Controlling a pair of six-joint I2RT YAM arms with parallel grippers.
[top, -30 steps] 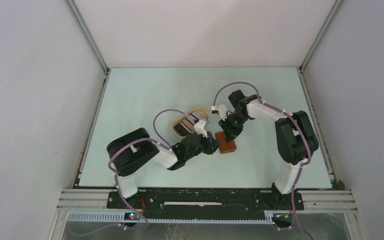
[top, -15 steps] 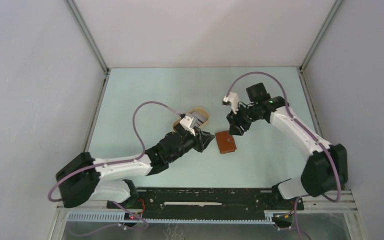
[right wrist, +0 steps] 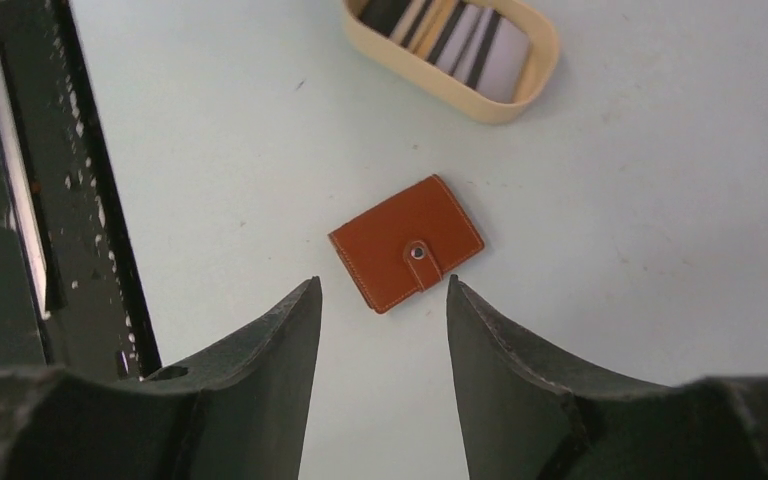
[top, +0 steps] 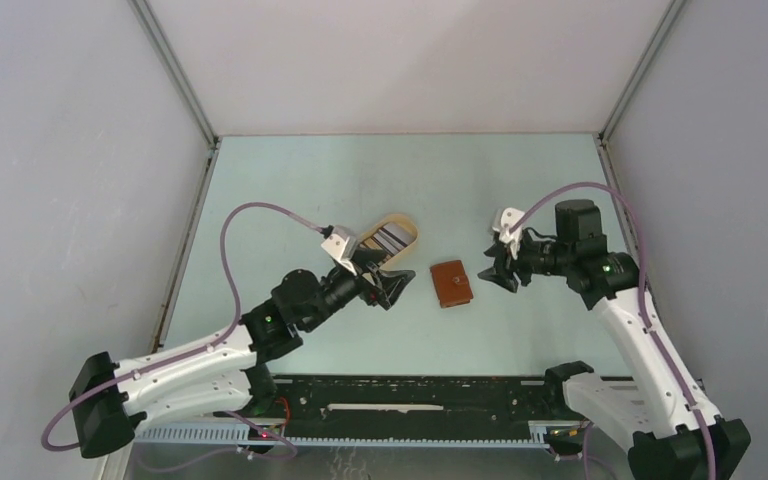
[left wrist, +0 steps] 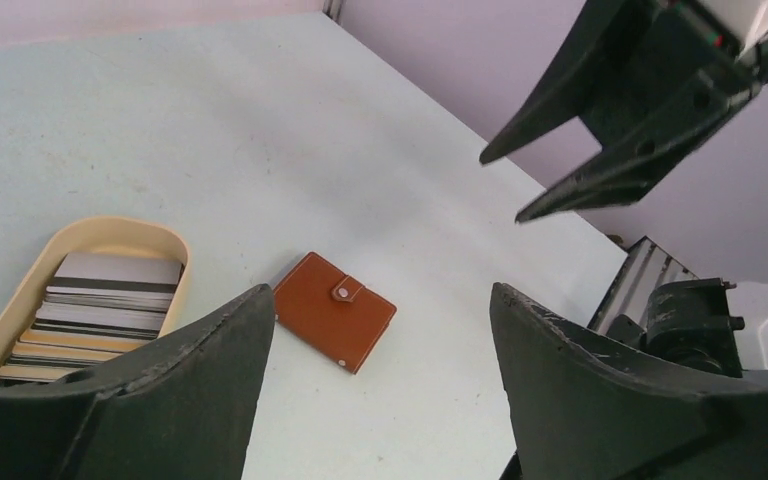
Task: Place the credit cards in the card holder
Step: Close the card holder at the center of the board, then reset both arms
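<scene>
1x card holder (top: pixel 452 283): snapped shut, flat on table (top: pixel 290 180). 
credit cards (top: pixel 390 238): in tan tray (top: pixel 398 214), 10 o'clock of holder. 
L pincer (top: pixel 394 288) at 9, R pincer (top: pixel 492 268) at 3; both apart, empty.

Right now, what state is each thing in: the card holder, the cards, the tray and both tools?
card holder: closed, snap tab fastened, lying flat, touched by neither tool.
credit cards: overlapping in a stack inside the tray.
tray: upright, loaded with the cards.
left tool: open, empty.
right tool: open, empty.
</scene>
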